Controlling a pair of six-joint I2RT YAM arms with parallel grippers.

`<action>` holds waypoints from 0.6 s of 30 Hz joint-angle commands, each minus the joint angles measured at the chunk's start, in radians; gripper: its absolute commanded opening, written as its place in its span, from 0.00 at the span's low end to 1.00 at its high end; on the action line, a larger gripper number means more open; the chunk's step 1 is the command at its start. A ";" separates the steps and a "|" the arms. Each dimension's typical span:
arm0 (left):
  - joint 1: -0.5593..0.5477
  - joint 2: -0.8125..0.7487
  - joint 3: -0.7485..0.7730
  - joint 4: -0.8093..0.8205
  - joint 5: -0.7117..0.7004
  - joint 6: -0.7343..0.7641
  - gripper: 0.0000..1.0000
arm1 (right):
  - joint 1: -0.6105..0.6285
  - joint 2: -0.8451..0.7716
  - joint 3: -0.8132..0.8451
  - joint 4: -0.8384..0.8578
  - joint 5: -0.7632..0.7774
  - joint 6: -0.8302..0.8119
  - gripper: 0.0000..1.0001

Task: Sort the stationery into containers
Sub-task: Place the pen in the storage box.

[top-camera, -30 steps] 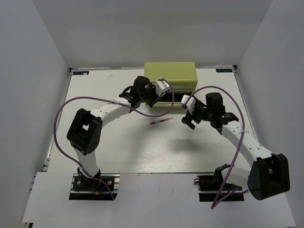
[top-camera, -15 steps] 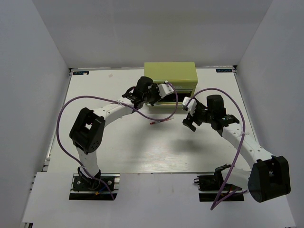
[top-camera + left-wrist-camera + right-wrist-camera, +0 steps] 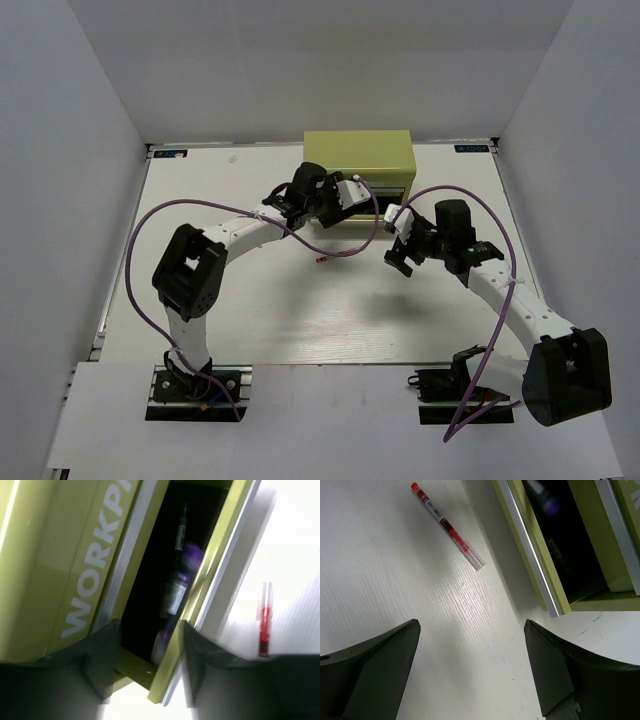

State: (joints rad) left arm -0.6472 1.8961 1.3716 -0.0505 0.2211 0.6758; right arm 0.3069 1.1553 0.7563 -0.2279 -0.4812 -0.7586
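Note:
The olive-green cabinet (image 3: 360,155) stands at the back of the table with a front drawer (image 3: 532,560) pulled out. In the left wrist view, a dark pen with a white label (image 3: 175,592) and a purple-tinted piece lie in the drawer's dark inside. My left gripper (image 3: 345,192) hangs over that drawer, open, its fingers (image 3: 102,655) either side of the drawer's front wall (image 3: 200,605). A red-and-white pen (image 3: 335,256) lies on the table in front of the cabinet. My right gripper (image 3: 397,238) hovers to the pen's right, open and empty above bare table (image 3: 472,630).
White walls close in the table on the left, back and right. Purple cables loop from both arms, the left one (image 3: 350,245) sagging near the red-and-white pen. The arm bases sit at the near edge.
My left gripper was shut and now stands open over the drawer, having shifted slightly right. My right arm has barely moved. The red-and-white pen lies where it was.

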 commanded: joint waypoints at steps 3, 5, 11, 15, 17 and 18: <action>-0.008 -0.074 -0.009 0.040 0.001 -0.021 0.82 | -0.002 -0.014 0.014 0.016 -0.054 -0.010 0.90; -0.008 -0.095 -0.019 0.052 0.001 -0.045 0.98 | -0.003 -0.011 0.020 -0.020 -0.110 -0.066 0.90; -0.026 -0.253 -0.068 0.043 0.034 -0.154 1.00 | 0.001 0.000 0.000 -0.102 -0.229 -0.306 0.90; -0.026 -0.412 -0.178 0.032 -0.018 -0.359 1.00 | 0.003 0.036 0.009 -0.129 -0.273 -0.444 0.90; -0.026 -0.484 -0.235 0.022 -0.055 -0.453 1.00 | 0.008 0.064 0.017 -0.142 -0.313 -0.485 0.90; -0.026 -0.559 -0.262 0.012 -0.095 -0.500 1.00 | 0.006 0.092 0.034 -0.139 -0.333 -0.495 0.90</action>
State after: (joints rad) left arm -0.6701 1.4761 1.1690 -0.0216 0.1963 0.3649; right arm 0.3088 1.2026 0.7567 -0.3332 -0.7177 -1.1378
